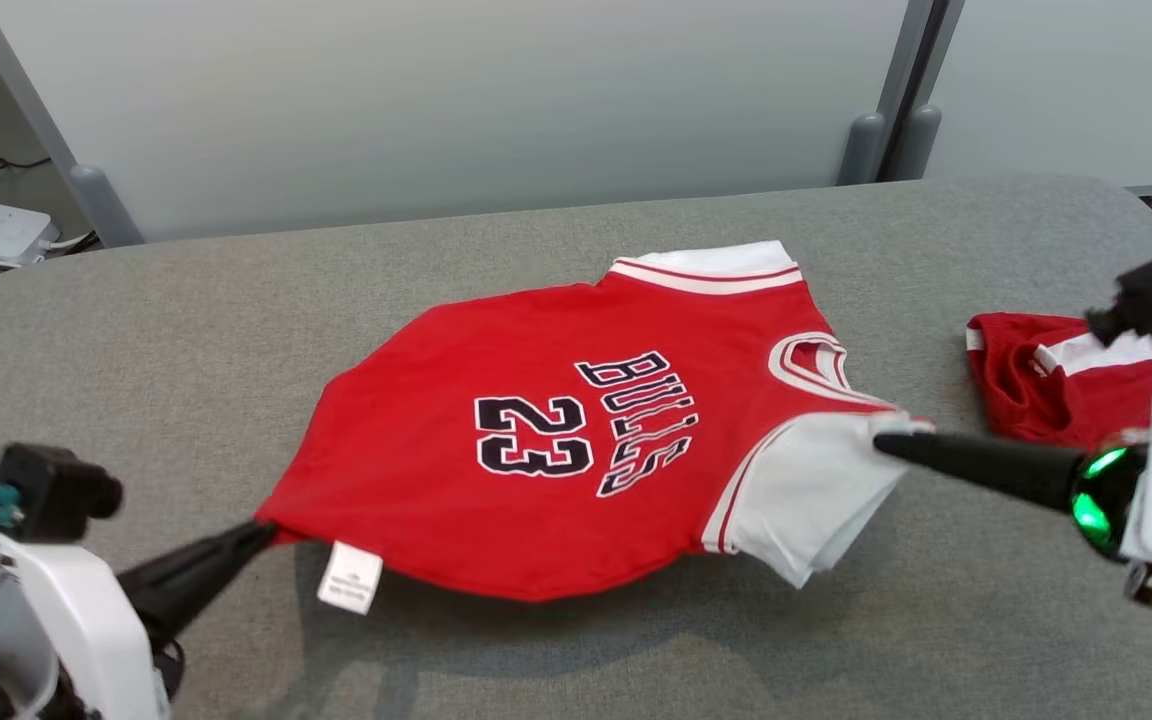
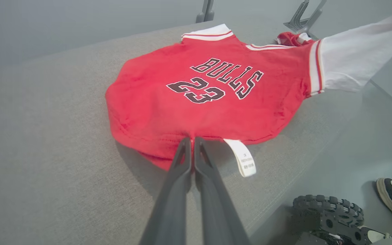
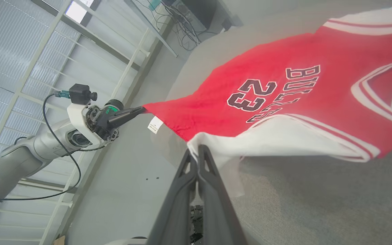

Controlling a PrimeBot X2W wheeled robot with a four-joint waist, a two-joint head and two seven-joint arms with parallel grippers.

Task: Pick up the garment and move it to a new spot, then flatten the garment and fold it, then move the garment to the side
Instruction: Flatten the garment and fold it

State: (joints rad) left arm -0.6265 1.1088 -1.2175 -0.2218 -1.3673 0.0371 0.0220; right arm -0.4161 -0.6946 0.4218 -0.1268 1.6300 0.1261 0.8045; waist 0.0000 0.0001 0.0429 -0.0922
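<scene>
The left tool [image 1: 261,530] pinches the hem corner of the red jersey [image 1: 416,400], which stretches rightward over the grey bench [image 1: 136,330], near edge lifted, long axis running tool to tool; the right tool [image 1: 886,443] is clamped on its white sleeve. Just beyond lies a second red garment [image 1: 1026,385], crowding any rightward move.

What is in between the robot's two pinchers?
The red Bulls jersey: the left gripper pinches one end, the right gripper its white sleeve, seen in the head view.
</scene>
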